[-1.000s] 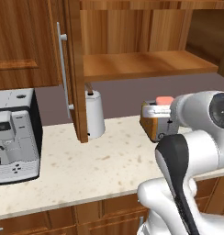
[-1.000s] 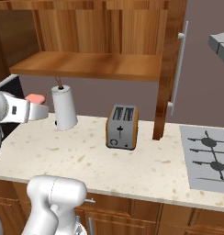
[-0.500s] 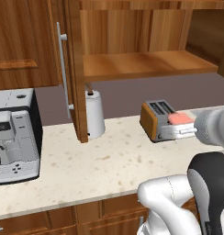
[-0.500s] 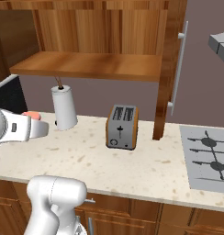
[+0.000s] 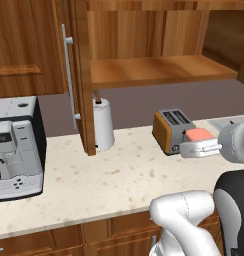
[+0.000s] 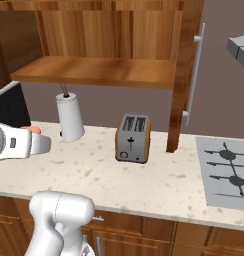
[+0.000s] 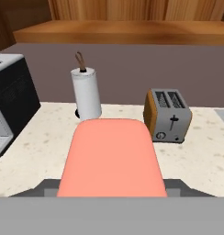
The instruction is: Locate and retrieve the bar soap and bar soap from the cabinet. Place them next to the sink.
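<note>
Up top, the cabinet hangs open, its door swung out edge-on and its plank shelf bare. Below runs the speckled counter, with the coffee machine at the left end. The paper towel roll stands just beside the door, the toaster further right. Out front, the gripper hovers above the counter, jaws pinching a bar soap, held flat, in front of the toaster.
</note>
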Available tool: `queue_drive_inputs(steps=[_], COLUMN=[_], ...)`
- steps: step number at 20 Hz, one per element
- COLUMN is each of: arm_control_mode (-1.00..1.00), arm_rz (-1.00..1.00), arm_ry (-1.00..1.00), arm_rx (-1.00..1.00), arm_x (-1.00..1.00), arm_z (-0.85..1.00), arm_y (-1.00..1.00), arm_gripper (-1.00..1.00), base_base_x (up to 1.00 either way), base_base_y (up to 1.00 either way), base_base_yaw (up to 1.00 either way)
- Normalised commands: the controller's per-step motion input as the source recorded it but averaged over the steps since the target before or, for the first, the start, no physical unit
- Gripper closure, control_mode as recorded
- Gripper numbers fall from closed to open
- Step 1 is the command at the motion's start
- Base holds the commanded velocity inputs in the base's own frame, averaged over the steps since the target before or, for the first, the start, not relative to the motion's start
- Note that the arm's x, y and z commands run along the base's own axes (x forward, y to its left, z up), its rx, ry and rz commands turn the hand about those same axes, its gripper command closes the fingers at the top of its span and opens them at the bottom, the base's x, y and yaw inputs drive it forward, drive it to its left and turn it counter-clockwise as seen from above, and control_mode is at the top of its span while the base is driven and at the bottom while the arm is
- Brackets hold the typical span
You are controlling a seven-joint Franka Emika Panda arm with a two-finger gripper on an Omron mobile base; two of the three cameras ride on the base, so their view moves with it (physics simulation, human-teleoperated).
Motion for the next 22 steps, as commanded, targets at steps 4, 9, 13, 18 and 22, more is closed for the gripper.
queue_drive_inputs(steps=[4, 9, 13, 18, 22], arm_control_mode=[-1.0, 1.0, 1.0, 1.0, 1.0], arm_rz=[0.0, 0.0, 0.0, 0.0, 0.0], arm_ry=[0.0, 0.0, 0.0, 0.0, 0.0], arm_rx=[0.0, 0.0, 0.0, 0.0, 0.0], arm_x=[0.0, 0.0, 0.0, 0.0, 0.0], arm_z=[0.0, 0.0, 0.0, 0.0, 0.0], arm_y=[0.0, 0.0, 0.0, 0.0, 0.0], arm_gripper=[1.0, 1.0, 1.0, 1.0, 1.0], base_base_x=[0.0, -0.02, -0.32, -0.5, -0.45], base_base_y=[0.0, 0.0, 0.0, 0.0, 0.0], base_base_yaw=[0.0, 0.0, 0.0, 0.0, 0.0])
